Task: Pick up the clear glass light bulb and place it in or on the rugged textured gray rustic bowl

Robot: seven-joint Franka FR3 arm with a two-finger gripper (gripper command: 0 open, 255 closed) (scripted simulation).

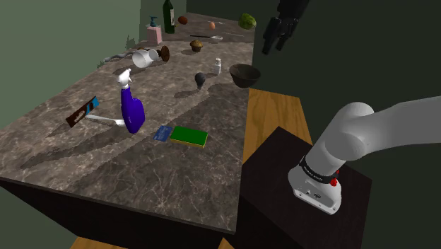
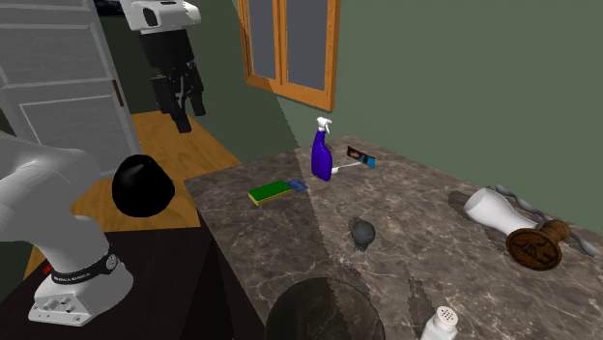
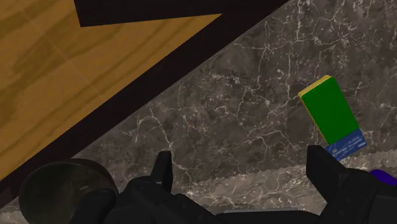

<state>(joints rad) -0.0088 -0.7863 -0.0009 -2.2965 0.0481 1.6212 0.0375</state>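
As the bulb (image 1: 201, 79), mid-frame, looks light, slick and fragile, the spread, empty gripper (image 1: 274, 47) should pinch its neck gently.

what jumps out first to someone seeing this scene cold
The bright purple spray bottle stands on the marble counter, with a green sponge lying beside it. The black gripper hangs open high above the counter's edge, near the dark bowl; the small light bulb sits apart from it.

One light bulb (image 1: 201, 79), one bowl (image 1: 244, 76), one sponge (image 1: 189, 136).
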